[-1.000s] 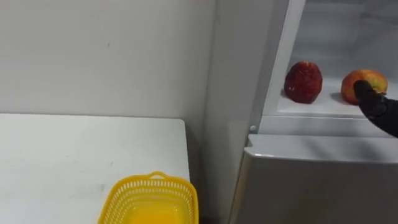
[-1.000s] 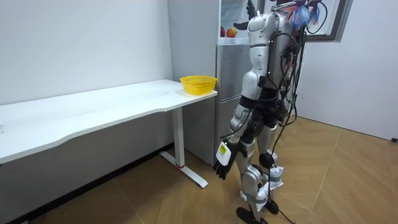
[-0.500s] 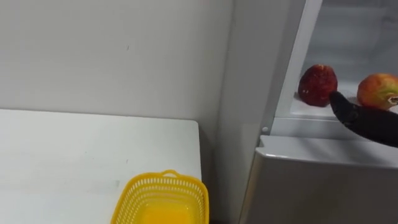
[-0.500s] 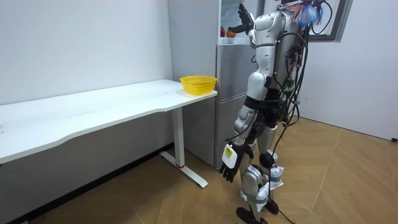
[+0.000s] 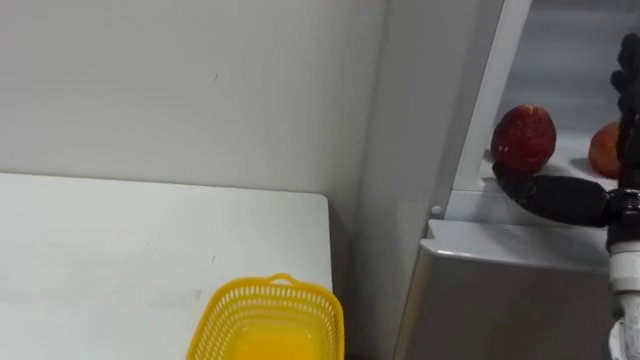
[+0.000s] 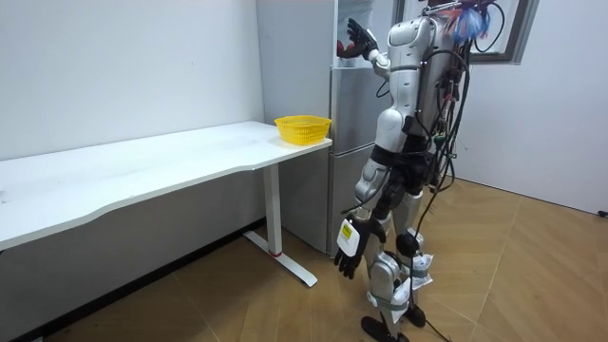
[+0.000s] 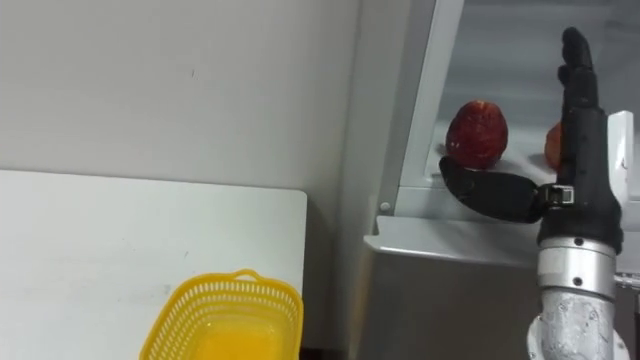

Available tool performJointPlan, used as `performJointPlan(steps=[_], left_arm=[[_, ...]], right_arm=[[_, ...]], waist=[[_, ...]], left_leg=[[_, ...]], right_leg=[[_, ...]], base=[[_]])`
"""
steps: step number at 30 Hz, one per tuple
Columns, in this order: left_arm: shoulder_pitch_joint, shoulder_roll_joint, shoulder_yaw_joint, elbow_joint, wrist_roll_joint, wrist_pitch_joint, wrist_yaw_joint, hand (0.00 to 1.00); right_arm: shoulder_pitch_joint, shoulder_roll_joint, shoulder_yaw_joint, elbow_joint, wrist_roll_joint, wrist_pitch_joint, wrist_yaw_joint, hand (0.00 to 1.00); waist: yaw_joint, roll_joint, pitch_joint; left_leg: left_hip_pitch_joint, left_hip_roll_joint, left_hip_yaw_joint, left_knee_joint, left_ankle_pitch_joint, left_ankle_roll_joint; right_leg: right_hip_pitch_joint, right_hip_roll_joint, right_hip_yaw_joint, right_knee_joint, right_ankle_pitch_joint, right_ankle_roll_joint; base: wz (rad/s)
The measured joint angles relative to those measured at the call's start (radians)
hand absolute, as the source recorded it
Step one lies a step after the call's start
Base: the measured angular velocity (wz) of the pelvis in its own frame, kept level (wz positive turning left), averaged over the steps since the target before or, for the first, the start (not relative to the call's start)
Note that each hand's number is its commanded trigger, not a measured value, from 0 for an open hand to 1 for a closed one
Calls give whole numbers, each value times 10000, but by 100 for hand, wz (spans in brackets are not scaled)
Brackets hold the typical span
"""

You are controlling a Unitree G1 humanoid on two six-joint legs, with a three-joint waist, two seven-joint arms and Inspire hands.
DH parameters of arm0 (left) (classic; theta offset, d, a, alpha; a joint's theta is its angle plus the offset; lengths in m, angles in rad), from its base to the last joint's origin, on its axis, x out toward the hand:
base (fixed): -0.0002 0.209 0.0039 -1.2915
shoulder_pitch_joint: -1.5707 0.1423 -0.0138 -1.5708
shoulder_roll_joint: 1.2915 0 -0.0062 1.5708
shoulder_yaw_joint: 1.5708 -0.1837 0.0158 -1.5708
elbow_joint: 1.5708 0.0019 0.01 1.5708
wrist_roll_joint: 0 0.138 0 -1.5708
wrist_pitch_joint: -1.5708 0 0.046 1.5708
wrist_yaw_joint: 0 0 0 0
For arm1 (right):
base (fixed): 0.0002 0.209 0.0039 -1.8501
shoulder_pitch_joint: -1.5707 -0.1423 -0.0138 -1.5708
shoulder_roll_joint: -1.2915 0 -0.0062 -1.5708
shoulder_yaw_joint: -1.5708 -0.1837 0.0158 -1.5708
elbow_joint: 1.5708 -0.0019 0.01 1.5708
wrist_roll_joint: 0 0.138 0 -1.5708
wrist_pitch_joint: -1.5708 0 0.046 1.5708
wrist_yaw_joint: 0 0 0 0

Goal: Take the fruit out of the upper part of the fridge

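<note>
Red fruit [image 7: 476,134], orange fruit [image 7: 553,145]: two on fridge shelf [image 5: 566,161]; one yellow basket [image 7: 222,318].

Bright, even room light; the fridge [image 5: 570,55] interior glows pale, shadows soft.

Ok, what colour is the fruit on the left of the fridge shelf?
The fruit is dark red, clearest in the right eye view.

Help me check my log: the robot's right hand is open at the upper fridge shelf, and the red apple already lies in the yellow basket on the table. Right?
No. The red apple is not in the yellow basket; it sits on the upper fridge shelf, by the open right hand, as the right eye view shows.
</note>
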Motion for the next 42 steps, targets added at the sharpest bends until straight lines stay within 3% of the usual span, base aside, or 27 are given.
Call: performJointPlan(steps=[13,16,21,28,33,42], left_arm=[[-20,16,9,-342,4,169,2,0],[-25,13,83,-383,11,237,-17,0],[104,14,88,-849,7,257,-62,0],[396,19,128,-1122,3,253,-190,0],[373,175,315,-1120,-6,237,-279,0],[471,207,498,-1121,-19,348,-556,0]], right_arm=[[-162,-25,140,524,345,344,10,0],[-555,-88,127,1101,873,341,77,0],[-1295,-248,156,1952,1010,369,482,0],[-1356,-482,105,2100,1025,394,1176,0],[-1601,-1021,105,2796,1993,400,1920,0],[-2353,-1797,330,4142,3508,667,3240,0]], waist=[[-16,-76,-22],[-39,-94,-35],[-30,-60,-26],[-48,-117,-32],[-35,-360,-17],[-46,-430,-50]], left_leg=[[-40,-1,-95,68,3,-3],[-108,-3,-167,88,2,-2],[-193,6,-210,167,5,-8],[-200,6,-226,158,5,-8],[-208,10,-228,161,13,-20],[-197,6,-262,169,12,-18]], right_leg=[[26,-32,-154,40,1,-3],[52,-46,-257,58,14,-19],[38,-41,-304,59,35,-50],[34,-51,-370,50,35,-50],[34,-48,-379,47,35,-50],[73,-49,-391,25,41,-50]], base=[[1],[7],[2],[0],[0],[0]])
